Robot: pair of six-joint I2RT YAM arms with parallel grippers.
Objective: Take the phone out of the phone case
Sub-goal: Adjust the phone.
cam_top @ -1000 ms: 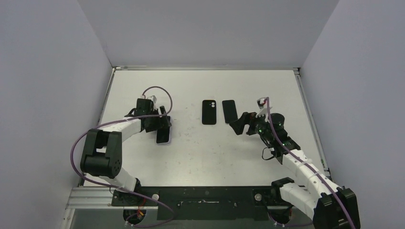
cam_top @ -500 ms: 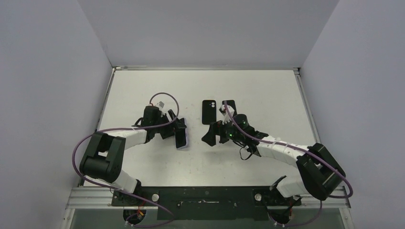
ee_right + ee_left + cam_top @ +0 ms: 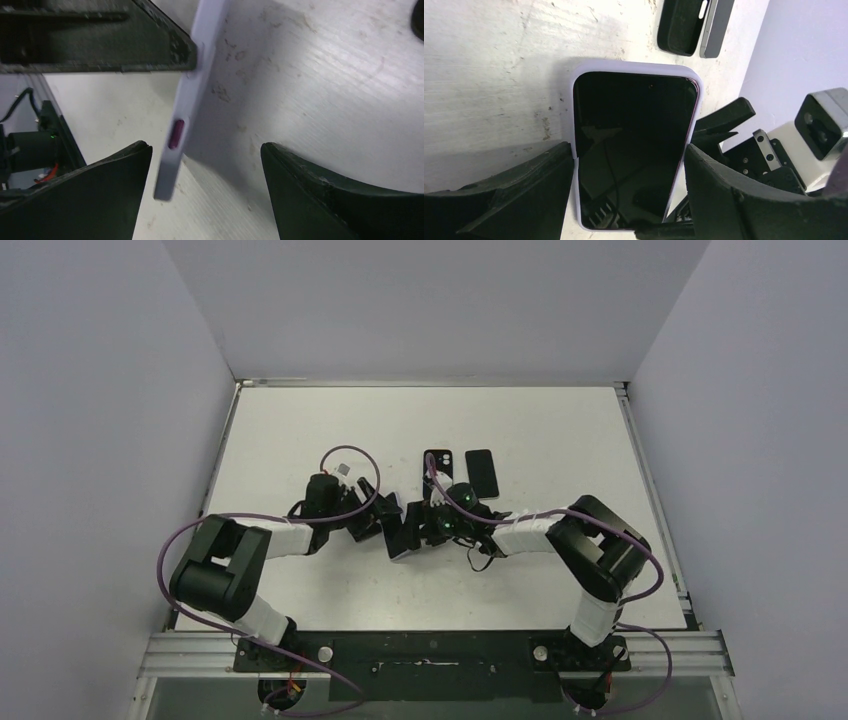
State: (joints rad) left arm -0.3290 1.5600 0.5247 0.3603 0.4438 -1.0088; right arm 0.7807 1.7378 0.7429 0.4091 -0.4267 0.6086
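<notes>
Left wrist view: the phone (image 3: 634, 145), inside its lilac phone case (image 3: 634, 66), is clamped by the left claw (image 3: 629, 160). The right claw (image 3: 205, 160) is held wide, empty, astride the case edge; both could be dropped by a skewed pull

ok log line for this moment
left gripper: shut on cased phone | right gripper: open, phone's edge between fingers | removal: not yet done

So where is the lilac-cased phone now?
Top view, mid-table: the black phone in its lilac case is between the jaws of the left gripper, right gripper beside it.
</notes>
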